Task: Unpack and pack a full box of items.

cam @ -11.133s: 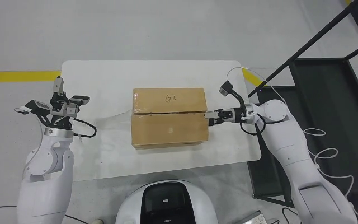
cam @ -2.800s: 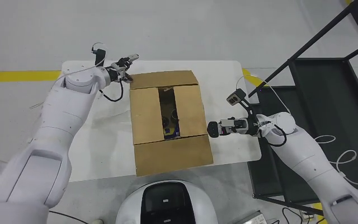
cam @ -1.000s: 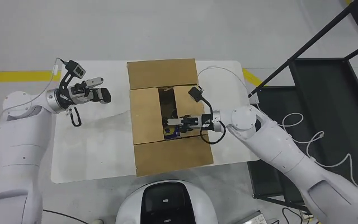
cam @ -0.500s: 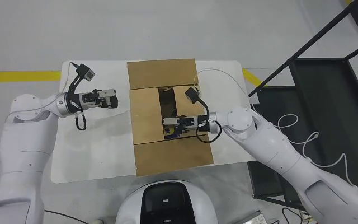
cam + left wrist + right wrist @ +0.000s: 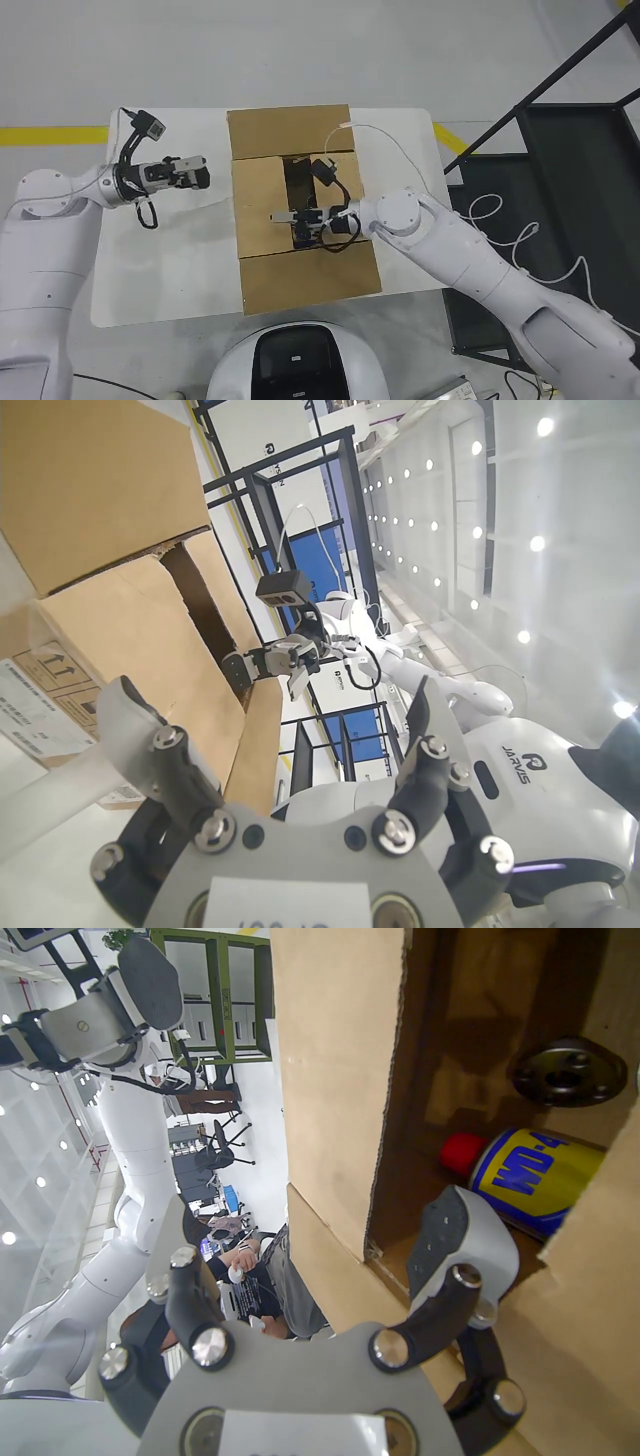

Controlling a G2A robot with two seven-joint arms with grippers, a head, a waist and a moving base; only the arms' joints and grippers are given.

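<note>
Top view sets the brown cardboard box [image 5: 262, 200] on the white surface [image 5: 400, 150], with its inner flaps part-shut over a blue-and-yellow spray can [image 5: 535, 1178]. The right gripper [image 5: 290, 222], fingers wide, straddles one inner flap [image 5: 330, 1078]. The left gripper [image 5: 200, 172], also wide, hovers beside the box. Best to pinch that edge shallowly and swing it outward, clear of the can.

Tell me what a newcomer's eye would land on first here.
A cardboard box with partly open flaps sits on the white table, the right gripper open over the gap. Inside lie a blue-and-yellow spray can with a red cap and a dark round flange. The left gripper hovers open beside the box.
</note>
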